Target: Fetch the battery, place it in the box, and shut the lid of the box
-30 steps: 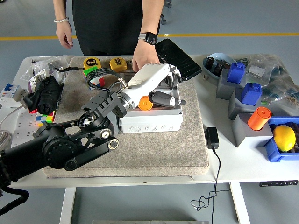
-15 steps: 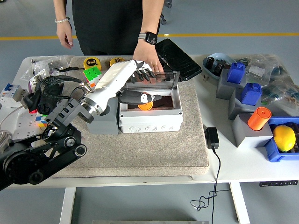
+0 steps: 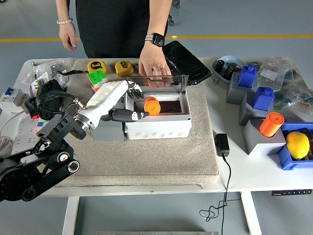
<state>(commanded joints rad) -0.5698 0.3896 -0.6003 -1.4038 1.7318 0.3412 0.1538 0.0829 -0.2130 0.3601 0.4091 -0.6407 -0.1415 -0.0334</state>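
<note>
Orange battery (image 3: 152, 105) inside open white box (image 3: 157, 125), lid (image 3: 157, 82) upright.

Bright, even overhead light. Soft shadows fall just beneath the left hand (image 3: 117, 100) on the grey mat (image 3: 161, 152). Beyond its fingers the clear box lid (image 3: 155, 82) shows pale glare. Focus is sharp, with slight blur on the arm.

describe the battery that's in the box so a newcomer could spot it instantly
On the grey felt mat at the table's centre sits a light grey plastic box with its clear lid raised. Inside, slightly left of centre, lies a short orange cylinder battery. The other orange cylinder stands upright on a grey block far right.
</note>
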